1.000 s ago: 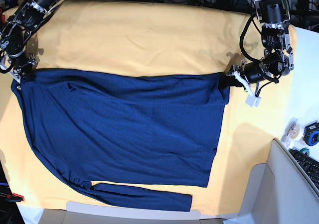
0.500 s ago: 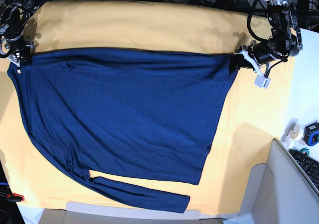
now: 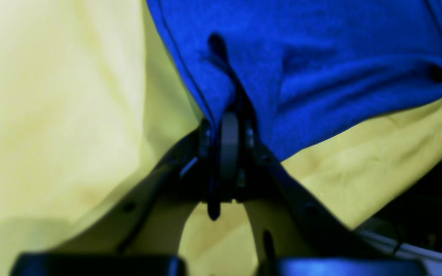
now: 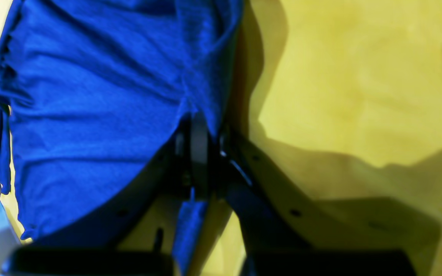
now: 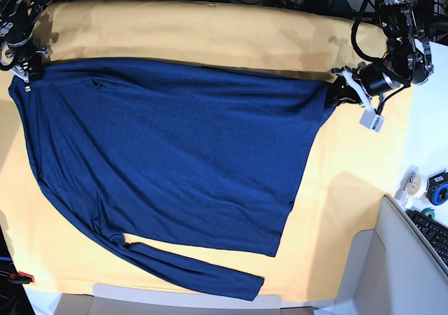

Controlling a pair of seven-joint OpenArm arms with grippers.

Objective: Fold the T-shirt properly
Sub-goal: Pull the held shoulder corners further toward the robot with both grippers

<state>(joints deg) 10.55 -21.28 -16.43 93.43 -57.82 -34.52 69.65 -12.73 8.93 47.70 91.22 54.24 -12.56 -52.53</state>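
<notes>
Between the two grippers the T-shirt (image 5: 168, 168) hangs stretched over the yellow cloth (image 5: 210, 35), one sleeve trailing toward the near edge. Left gripper (image 5: 338, 89) is clamped tight on one top corner; right gripper (image 5: 24, 68) is pinched closed on the opposite corner. Beyond the left gripper, off the cloth: tape roll (image 5: 413, 184), keyboard (image 5: 432, 232), grey tray (image 5: 392, 273). No legible writing.
</notes>
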